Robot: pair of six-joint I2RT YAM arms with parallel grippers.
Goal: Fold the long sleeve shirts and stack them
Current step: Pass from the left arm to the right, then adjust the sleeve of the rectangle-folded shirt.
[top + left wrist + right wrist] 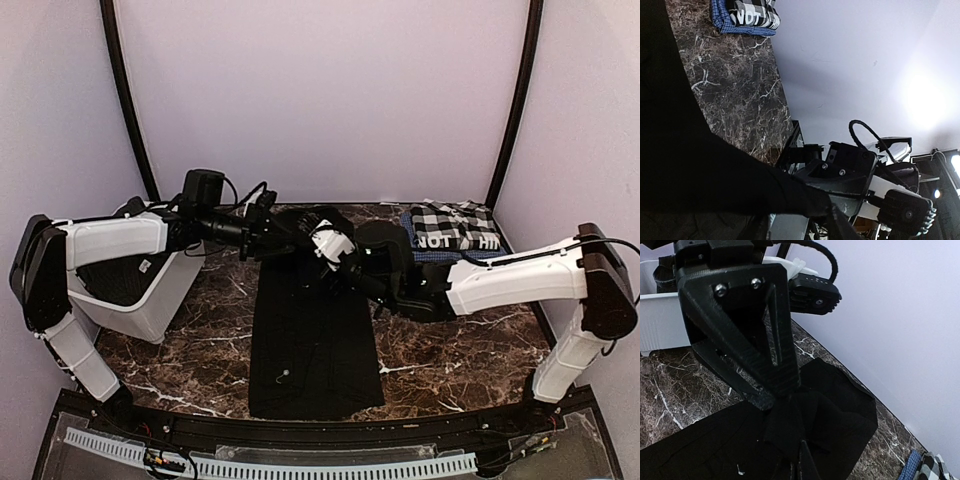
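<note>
A plain black long sleeve shirt [315, 340] lies as a long strip down the middle of the marble table [200, 360]. Its far end is bunched and lifted between the two grippers. My right gripper [335, 262] reaches in from the right and is shut on a gathered fold of this black cloth [840, 410], its fingertips [790, 422] pinched together on it. My left gripper [290, 240] comes in from the left; black cloth [685, 150] runs up to its fingers [832, 207], and the jaw gap is hidden. A folded checked, blue-edged shirt [455, 226] lies at the back right.
A white plastic bin [150, 305] with dark cloth inside stands at the left under the left arm. The checked shirt [752, 15] sits close to the back wall. Black frame posts rise at both back corners.
</note>
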